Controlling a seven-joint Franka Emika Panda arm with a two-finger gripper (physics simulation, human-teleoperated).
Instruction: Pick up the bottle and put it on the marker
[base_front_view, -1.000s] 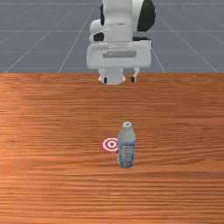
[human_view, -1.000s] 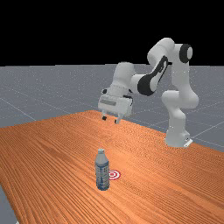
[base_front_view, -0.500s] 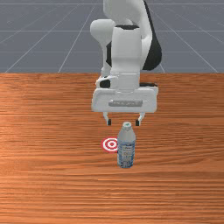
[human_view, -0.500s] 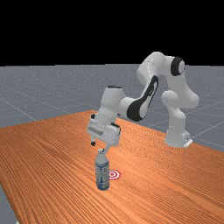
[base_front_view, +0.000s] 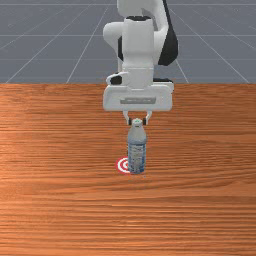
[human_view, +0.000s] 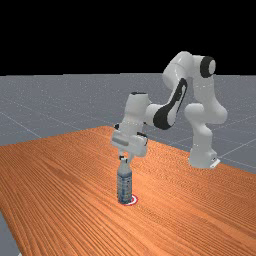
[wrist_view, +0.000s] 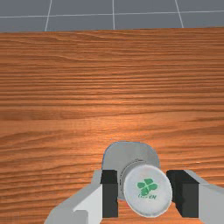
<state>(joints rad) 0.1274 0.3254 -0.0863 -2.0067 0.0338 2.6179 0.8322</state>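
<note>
Jaws of the gripper (base_front_view: 137, 121) stood a narrow width apart, holding the bottle (base_front_view: 136, 150) near its top, with dark pads (wrist_view: 110, 192) against both sides of its white cap (wrist_view: 148, 190), which bore a green clover. From its base (human_view: 201, 155) at the far view's right, the arm (human_view: 175, 72) rose, bent over at the top and sloped down toward the far view's left, its gripper pointing down over the table. Upright below it, the bottle overlapped part of the red-and-white marker (base_front_view: 120, 165) in the front view; whether its bottom touched anything, I couldn't tell. Orange-brown wood with darker streaks of grain made up the table (base_front_view: 60, 210), which had a paler shine on part of its top. Past its edges lay a grey floor (human_view: 30, 110) crossed by thin pale lines, with blackness above the horizon.
</note>
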